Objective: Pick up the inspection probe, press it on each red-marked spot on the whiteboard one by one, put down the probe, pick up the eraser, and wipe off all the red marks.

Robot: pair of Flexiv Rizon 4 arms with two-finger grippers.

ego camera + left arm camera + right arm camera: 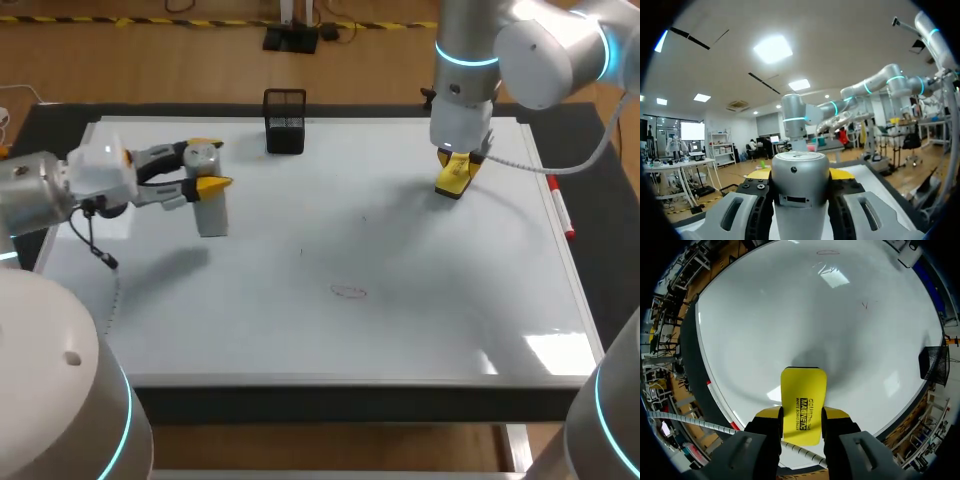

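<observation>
Above the whiteboard (420,330), a light, stiff eraser (803,390) is being pinched edgewise by the right hand (802,416). A smooth, likely slippery probe (800,197) is being clamped mid-body by the left hand (800,175).

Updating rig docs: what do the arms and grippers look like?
Both arms are silver-white rounded tubes with glowing cyan joint rings. The left arm trails a thin black cable; the right arm a white spiral-wrapped cable. Left gripper and right gripper: grey bodies, yellow tips.
</observation>
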